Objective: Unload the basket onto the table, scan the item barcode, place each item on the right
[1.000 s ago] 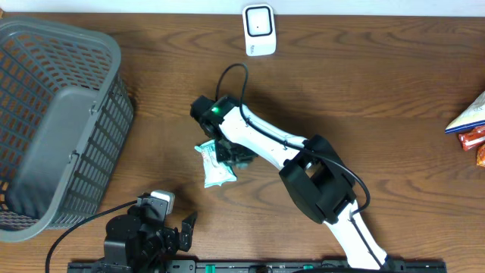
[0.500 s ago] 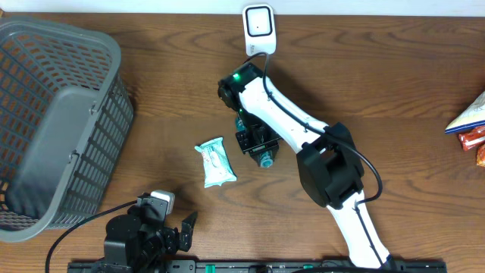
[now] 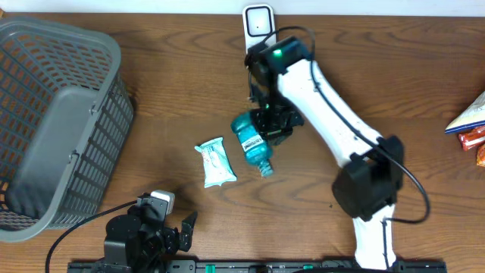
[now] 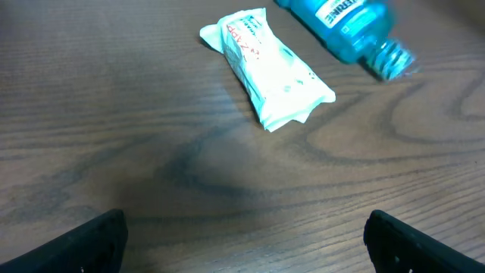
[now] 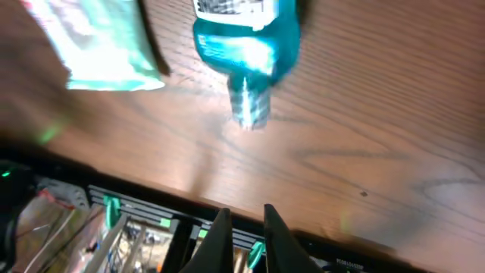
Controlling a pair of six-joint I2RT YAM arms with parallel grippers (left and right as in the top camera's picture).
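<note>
Overhead: blue bottle [image 3: 248, 142] sits between wipes packet [image 3: 215, 161] and right gripper [image 3: 274, 125], below the scanner [image 3: 258, 29], likely staged for showing its barcode. Its long axis runs diagonally, cap toward the arms' table edge.
Left wrist: left gripper [image 4: 244, 227] is spread wide, idle out of the way.
Right wrist: right gripper [image 5: 245, 216] is pressed nearly together and empty. The bottle ahead is blurred, apparently unheld.
</note>
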